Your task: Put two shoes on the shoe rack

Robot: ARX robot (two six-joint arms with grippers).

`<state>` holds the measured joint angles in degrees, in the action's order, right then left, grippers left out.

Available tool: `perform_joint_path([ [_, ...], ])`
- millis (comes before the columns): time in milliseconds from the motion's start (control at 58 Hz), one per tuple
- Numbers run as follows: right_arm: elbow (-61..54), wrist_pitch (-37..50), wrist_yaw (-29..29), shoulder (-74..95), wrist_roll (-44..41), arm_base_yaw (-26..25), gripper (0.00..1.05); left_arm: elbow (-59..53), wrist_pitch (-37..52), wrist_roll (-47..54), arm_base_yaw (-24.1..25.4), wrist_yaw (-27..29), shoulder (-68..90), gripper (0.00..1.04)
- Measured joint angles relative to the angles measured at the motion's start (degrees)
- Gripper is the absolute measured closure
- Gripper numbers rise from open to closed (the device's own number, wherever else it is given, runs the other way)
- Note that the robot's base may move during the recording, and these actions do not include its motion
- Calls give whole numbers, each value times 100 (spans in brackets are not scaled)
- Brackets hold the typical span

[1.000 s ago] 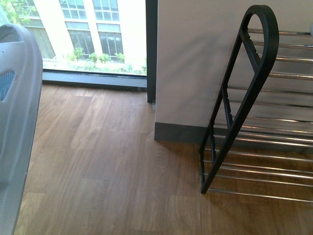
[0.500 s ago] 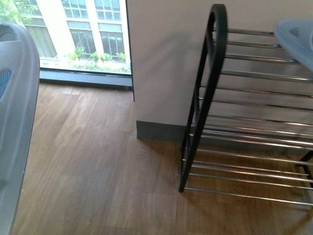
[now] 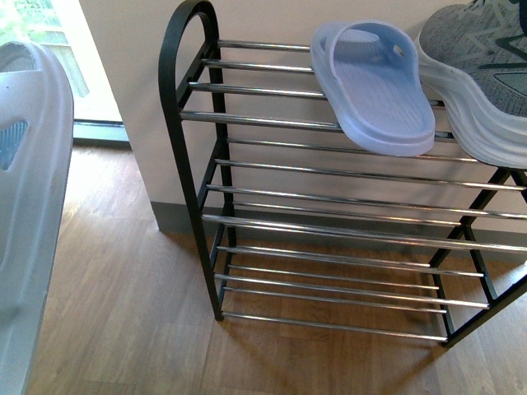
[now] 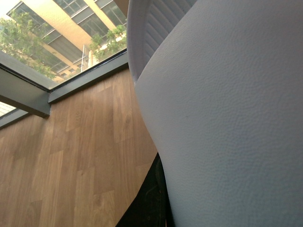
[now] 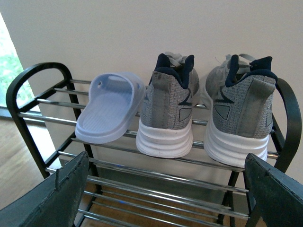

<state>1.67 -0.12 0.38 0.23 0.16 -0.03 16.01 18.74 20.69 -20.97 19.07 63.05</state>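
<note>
The right gripper (image 5: 165, 189) has its jaws spread wide, empty, facing the rack (image 5: 35, 80). On its top shelf sit one slide (image 5: 111, 113) and two sneakers (image 5: 168, 113), heels outward. The left gripper is mostly hidden behind a pale sole (image 4: 227, 118); its jaws are shut, holding it.

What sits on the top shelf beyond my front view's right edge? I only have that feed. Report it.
Observer: The first grey sneaker has a second grey sneaker beside it, both with heels toward the right wrist camera. Your view misses the second entirely.
Operator: Place the slide against them.
Observer: The pale blue slide lies close beside the first sneaker, on the same shelf of the shoe rack.
Operator: Give the right gripper's state.
Observer: The right gripper is open and empty, facing the rack.
</note>
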Motion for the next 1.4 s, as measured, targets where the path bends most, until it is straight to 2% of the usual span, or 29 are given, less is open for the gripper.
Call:
perform_joint_path([
  [431, 0, 2, -20, -2, 0, 0, 9, 0, 11, -7, 7, 50, 4, 103],
  [448, 0, 2, -20, -2, 0, 0, 9, -17, 68, -111, -9, 120, 20, 103],
  [500, 0, 0, -17, -2, 0, 0, 9, -116, 800, -686, -175, 863, 186, 103],
  [551, 0, 2, -22, -2, 0, 0, 9, -74, 1252, -1233, -306, 1329, 315, 103],
  [603, 0, 0, -22, 0, 0, 0, 9, 184, 1303, -1851, -444, 1661, 417, 103],
  [741, 0, 0, -22, -2, 0, 0, 9, 1231, 802, -2918, -804, 1469, 918, 103],
  [913, 0, 2, -20, -2, 0, 0, 9, 2564, 125, -3294, -1172, 1110, 1720, 103],
  [1000, 0, 2, -22, -2, 0, 0, 9, 3740, -483, -3150, -1272, 581, 2465, 103],
  [1103, 0, 2, -20, -2, 0, 0, 9, 4760, -1165, -2542, -1233, 378, 3215, 103],
  [1396, 0, 2, -22, -2, 0, 0, 9, 6432, -2236, -1366, -1099, 354, 4492, 103],
])
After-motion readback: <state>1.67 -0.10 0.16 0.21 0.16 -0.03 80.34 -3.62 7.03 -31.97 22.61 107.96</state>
